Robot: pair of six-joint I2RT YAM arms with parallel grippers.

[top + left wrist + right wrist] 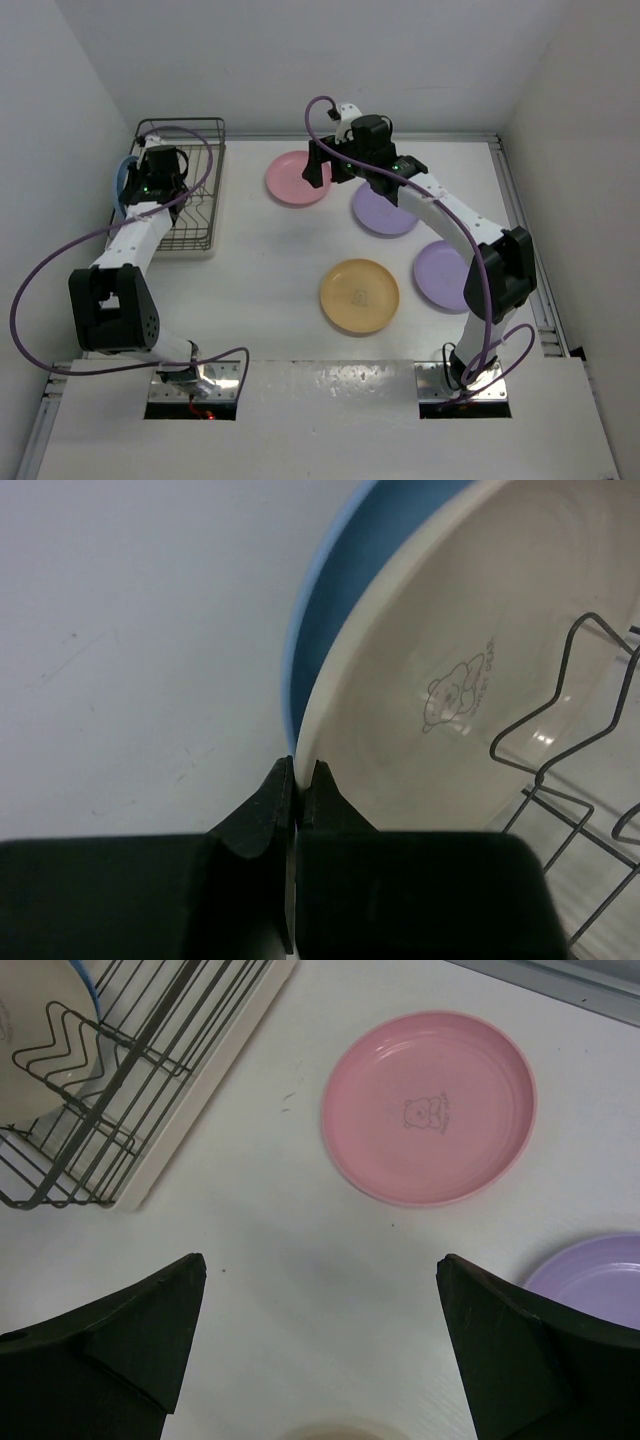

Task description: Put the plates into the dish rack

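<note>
L gripper (299, 775) pinched shut on rim of round cream plastic plate (450, 680) | cream plate upright in dark wire dish rack (205, 200), round blue plate (330, 610) just behind | R gripper (320, 1260) jaws wide, empty, above white table (260, 260) near flat round pink plate (430, 1110)

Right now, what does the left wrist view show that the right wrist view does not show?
Only the left wrist view: the left gripper, shut, its tips at the rim of the cream plate; whether it pinches the rim I cannot tell. Only the right wrist view: the open right gripper, the pink plate and part of a lavender plate, both lying flat. Both: the cream plate standing in the dish rack, with the blue plate behind it.
</note>
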